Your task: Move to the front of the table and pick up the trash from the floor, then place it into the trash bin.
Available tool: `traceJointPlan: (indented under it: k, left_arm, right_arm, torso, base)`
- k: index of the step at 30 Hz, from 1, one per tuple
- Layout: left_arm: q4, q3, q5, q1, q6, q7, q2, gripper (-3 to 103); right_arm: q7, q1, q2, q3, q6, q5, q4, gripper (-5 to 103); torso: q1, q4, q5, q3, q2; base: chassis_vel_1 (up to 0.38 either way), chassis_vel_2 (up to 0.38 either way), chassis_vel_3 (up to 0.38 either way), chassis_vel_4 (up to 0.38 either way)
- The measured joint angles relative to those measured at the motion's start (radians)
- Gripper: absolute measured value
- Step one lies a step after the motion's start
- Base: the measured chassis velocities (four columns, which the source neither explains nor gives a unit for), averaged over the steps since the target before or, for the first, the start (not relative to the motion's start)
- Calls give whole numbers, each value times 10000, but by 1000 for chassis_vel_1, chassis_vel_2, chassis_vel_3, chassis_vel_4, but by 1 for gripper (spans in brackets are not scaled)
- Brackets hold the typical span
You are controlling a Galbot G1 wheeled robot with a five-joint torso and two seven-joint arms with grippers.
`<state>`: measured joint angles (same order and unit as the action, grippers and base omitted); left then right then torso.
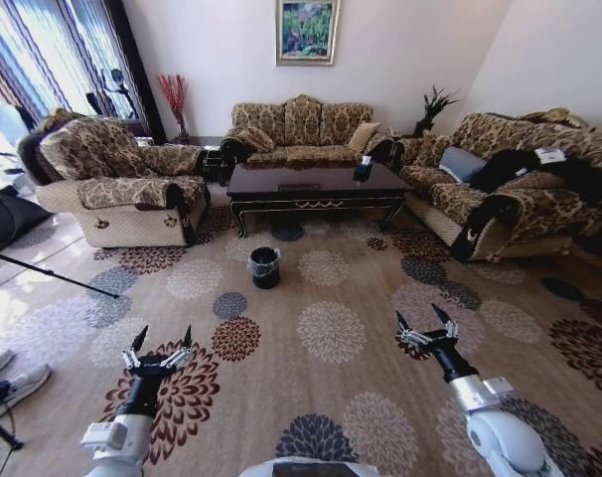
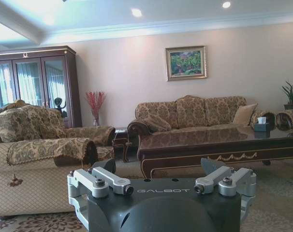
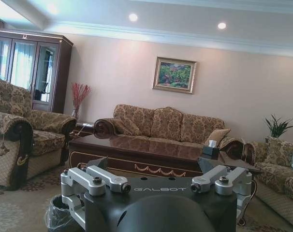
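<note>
The dark glossy table point(image 1: 311, 185) stands across the room on the patterned carpet, between the sofas. In front of its left half, on the floor, is the small black trash bin point(image 1: 264, 266) with a plastic liner. I cannot make out the trash on the floor. My left gripper point(image 1: 162, 338) and right gripper point(image 1: 423, 320) hover high over the carpet at the near edge, both open and empty, well short of the bin. The left wrist view shows the left gripper point(image 2: 158, 170) facing the table point(image 2: 219, 145). The right wrist view shows the right gripper point(image 3: 153, 166), the table point(image 3: 137, 151) and the bin point(image 3: 57, 217).
An armchair point(image 1: 122, 184) stands left of the table, a sofa point(image 1: 301, 129) behind it and another sofa point(image 1: 510, 189) to its right. A tissue box point(image 1: 363, 169) sits on the table. A tripod leg point(image 1: 43, 273) and a person's shoes point(image 1: 13, 376) lie at the left edge.
</note>
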<state>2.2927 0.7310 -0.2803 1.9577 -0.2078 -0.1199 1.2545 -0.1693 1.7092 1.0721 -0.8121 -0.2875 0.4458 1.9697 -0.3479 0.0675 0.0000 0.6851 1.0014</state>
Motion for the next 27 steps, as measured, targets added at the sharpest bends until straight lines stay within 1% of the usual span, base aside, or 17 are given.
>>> traceJointPlan:
  k: [15,17,20,23,26,27]
  left_arm:
    - [0,0,0,0,0,0,0,100]
    - [0,0,0,0,0,1,0,100]
    - [0,0,0,0,0,1,0,100]
    - [0,0,0,1,0,1,0,100]
    - [0,0,0,0,0,1,0,100]
    - [0,0,0,0,0,1,0,100]
  right_arm:
    - [0,0,0,0,0,0,0,100]
    - [0,0,0,0,0,0,0,100]
    - [0,0,0,0,0,0,0,100]
    - [0,0,0,0,0,0,0,100]
    - [0,0,0,0,0,0,0,100]
    - [0,0,0,0,0,0,0,100]
  torso:
    - [-340,0,0,429,770]
    - [-364,0,0,453,819]
    - [-451,0,0,568,1017]
    - [-484,0,0,605,1090]
    - [-584,0,0,719,1302]
    - [-584,0,0,719,1302]
  base:
    - [0,0,0,0]
    - [0,0,0,0]
    - [0,0,0,0]
    - [0,0,0,0]
    - [0,0,0,0]
    - [0,0,0,0]
